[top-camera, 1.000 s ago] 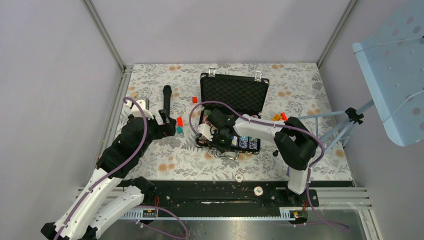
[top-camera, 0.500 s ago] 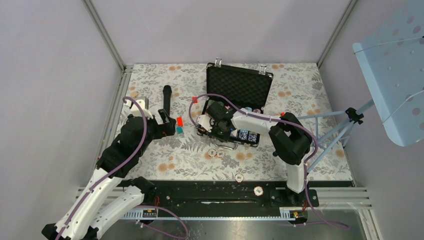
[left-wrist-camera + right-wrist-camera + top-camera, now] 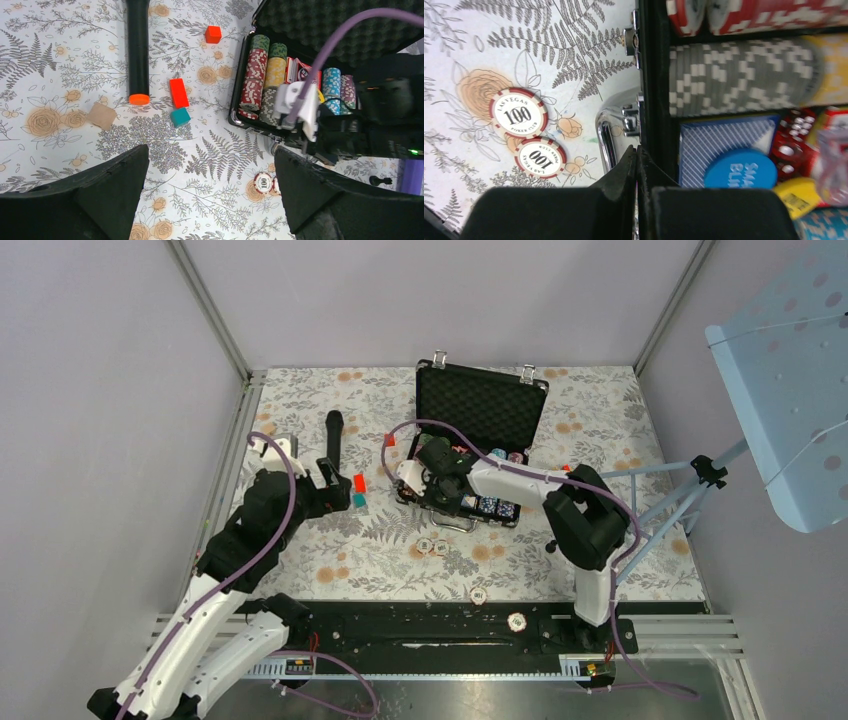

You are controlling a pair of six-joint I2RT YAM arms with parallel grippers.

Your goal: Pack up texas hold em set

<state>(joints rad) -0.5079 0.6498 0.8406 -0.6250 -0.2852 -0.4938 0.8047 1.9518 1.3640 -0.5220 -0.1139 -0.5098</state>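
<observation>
The texas hold em set's black briefcase (image 3: pixel 480 412) lies open at mid-table, foam lid up. Its tray (image 3: pixel 651 75) holds rows of striped chips (image 3: pixel 256 75), a grey chip row (image 3: pixel 744 75), a blue card deck (image 3: pixel 724 136), a blue button (image 3: pixel 733 172), a yellow button (image 3: pixel 796 197) and red dice (image 3: pixel 794 135). Two loose 100 chips (image 3: pixel 431 545) lie in front of the case. My right gripper (image 3: pixel 638 150) is shut and empty, tips against the case's front wall beside the silver handle (image 3: pixel 606 135). My left gripper (image 3: pixel 210 185) hovers wide open over the mat, left of the case.
A black microphone (image 3: pixel 137 50) with an orange end lies at the left, beside two red blocks (image 3: pixel 179 92), a teal block (image 3: pixel 180 116) and a tan square (image 3: pixel 102 115). Two more chips (image 3: pixel 478 594) lie near the front rail. An ironing board stands at the right.
The briefcase has slid away from the arms and to the right, with my shut right gripper at its front edge. Two loose chips now show in front of it. The left arm stayed still.
</observation>
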